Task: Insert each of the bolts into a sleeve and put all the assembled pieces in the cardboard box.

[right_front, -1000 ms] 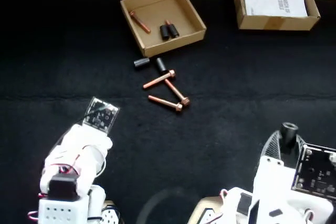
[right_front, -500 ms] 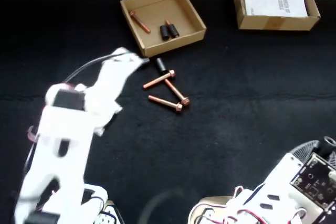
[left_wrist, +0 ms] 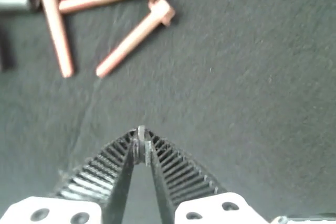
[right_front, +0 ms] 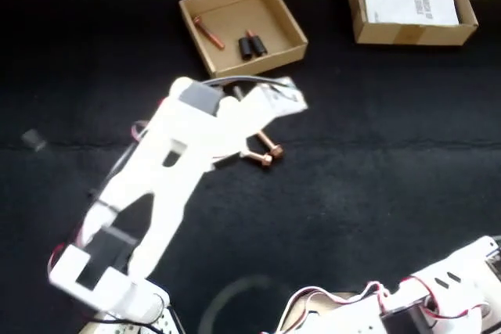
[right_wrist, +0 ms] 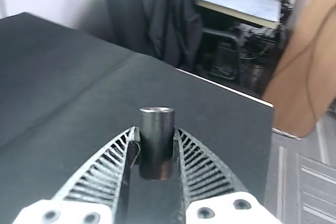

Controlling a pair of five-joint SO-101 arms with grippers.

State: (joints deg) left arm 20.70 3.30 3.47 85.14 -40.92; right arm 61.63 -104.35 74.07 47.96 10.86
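Three bolts (left_wrist: 132, 40) lie loose on the black table (left_wrist: 252, 77) near the left gripper (left_wrist: 140, 139), whose tips are pressed together and empty. The right gripper (right_wrist: 155, 153) clamps one upright sleeve (right_wrist: 156, 124). The cardboard box (right_front: 270, 17) holds one bolt (right_front: 208, 33) and two sleeves (right_front: 252, 44).

Black table (right_front: 376, 154) with bolts (left_wrist: 134, 38), boxes (right_front: 258, 62)

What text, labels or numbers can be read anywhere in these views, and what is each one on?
Paper sheet in the second box: several printed lines, too small and blurred to read.
Bolts, sleeve, cardboard box: no markings to read.
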